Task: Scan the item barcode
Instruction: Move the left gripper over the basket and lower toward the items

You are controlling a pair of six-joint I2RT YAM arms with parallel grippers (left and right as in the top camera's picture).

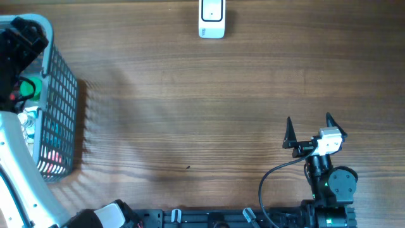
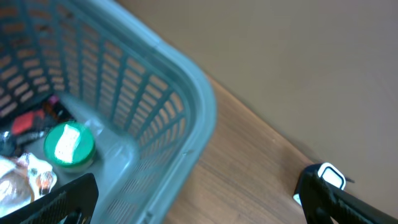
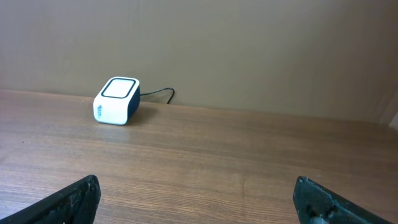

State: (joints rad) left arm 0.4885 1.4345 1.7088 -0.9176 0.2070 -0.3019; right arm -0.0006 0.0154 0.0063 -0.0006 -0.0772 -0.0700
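Wooden table (image 1: 190, 114). Grey mesh basket (image 1: 63, 107) at left edge, green-capped item (image 1: 28, 87) inside; left arm (image 1: 12, 164) reaches over it. White scanner (image 1: 211, 19) far centre. Right gripper (image 1: 309, 120) near right, jaws spread wide, empty.

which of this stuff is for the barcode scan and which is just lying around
For the job: scanner; basket; green-lidded tub among its goods; left gripper, open; right gripper, open.
Just there: wooden table; black cable by right arm.

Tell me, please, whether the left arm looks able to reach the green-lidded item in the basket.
Probably yes: the left arm hangs over the open-topped basket, jaws wide, and the green-lidded item lies uncovered below.
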